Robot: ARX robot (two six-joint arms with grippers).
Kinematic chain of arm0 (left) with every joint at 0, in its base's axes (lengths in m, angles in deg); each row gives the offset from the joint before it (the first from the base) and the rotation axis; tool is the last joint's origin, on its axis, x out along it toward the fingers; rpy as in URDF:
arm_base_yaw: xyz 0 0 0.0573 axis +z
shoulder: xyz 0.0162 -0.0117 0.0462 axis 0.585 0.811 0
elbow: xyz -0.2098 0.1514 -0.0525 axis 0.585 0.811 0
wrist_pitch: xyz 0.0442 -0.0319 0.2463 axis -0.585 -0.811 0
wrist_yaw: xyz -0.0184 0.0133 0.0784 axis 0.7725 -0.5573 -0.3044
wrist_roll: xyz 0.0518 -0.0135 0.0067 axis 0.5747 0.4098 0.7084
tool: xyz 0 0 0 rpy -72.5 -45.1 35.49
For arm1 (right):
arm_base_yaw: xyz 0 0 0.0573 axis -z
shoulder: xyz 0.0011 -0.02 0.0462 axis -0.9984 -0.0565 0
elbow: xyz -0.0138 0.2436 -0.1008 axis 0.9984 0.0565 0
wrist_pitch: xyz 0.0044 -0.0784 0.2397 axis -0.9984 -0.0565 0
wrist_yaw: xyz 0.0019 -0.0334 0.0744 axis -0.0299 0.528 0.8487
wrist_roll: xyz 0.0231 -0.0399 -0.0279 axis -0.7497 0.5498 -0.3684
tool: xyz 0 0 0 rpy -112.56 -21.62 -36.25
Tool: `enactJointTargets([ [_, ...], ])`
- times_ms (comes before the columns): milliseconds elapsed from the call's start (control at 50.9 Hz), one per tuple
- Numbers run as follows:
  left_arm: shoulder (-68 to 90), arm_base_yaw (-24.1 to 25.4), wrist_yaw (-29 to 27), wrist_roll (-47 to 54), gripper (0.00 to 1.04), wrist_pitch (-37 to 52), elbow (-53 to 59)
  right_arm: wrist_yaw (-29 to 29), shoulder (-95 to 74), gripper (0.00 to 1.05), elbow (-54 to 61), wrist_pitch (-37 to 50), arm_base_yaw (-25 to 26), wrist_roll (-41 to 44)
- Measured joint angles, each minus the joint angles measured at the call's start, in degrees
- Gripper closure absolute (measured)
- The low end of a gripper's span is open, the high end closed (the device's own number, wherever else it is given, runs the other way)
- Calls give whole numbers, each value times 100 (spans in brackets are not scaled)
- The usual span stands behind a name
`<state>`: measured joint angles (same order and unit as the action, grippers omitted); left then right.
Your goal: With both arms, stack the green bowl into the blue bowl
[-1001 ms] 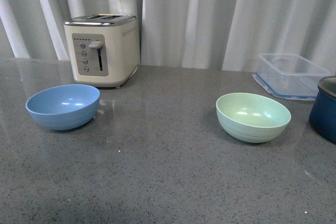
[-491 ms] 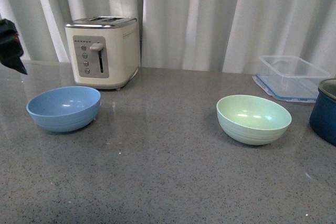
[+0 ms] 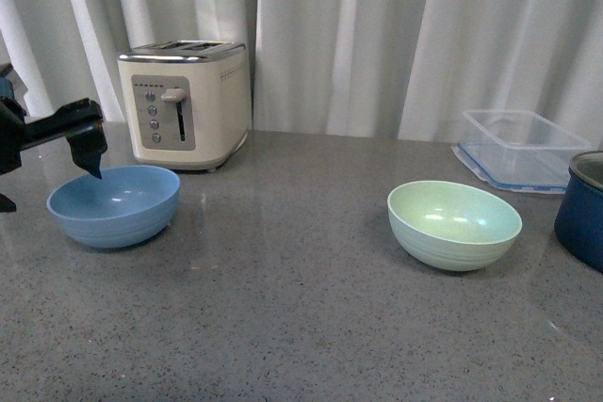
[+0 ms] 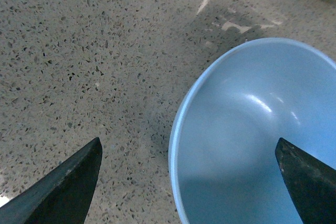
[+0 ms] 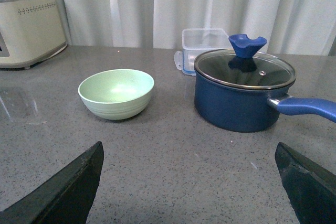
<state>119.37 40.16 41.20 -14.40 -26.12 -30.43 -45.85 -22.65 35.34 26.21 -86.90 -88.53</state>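
Observation:
The blue bowl [image 3: 114, 204] stands upright on the grey counter's left side, in front of the toaster. My left gripper [image 3: 52, 190] hangs open over the bowl's left rim. In the left wrist view one of its fingers [image 4: 307, 179] is over the blue bowl [image 4: 252, 129] and the other is over bare counter, the rim between them. The green bowl [image 3: 454, 223] sits empty and upright to the right. My right gripper [image 5: 189, 145] is open above the counter, well short of the green bowl [image 5: 116, 93], and does not show in the front view.
A cream toaster [image 3: 186, 101] stands behind the blue bowl. A clear plastic container [image 3: 523, 146] is at the back right. A dark blue lidded pot [image 5: 241, 95] with a long handle [image 5: 307, 107] sits right of the green bowl. White curtains close the back.
My left gripper came in from the left edge and now hangs over the blue bowl's left rim. Neither bowl has moved.

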Motion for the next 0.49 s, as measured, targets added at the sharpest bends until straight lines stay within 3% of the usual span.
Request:
enactJointTargets([
  [255,407,-66,-127,66,7,-111,-334,0,0,10,0,0,0,-2],
  [393,492,-140,-157,157,35,-164,-376,0,0,10,0,0,0,0],
  [491,503,-157,-164,175,48,-195,-380,-2,0,10,0,0,0,0],
])
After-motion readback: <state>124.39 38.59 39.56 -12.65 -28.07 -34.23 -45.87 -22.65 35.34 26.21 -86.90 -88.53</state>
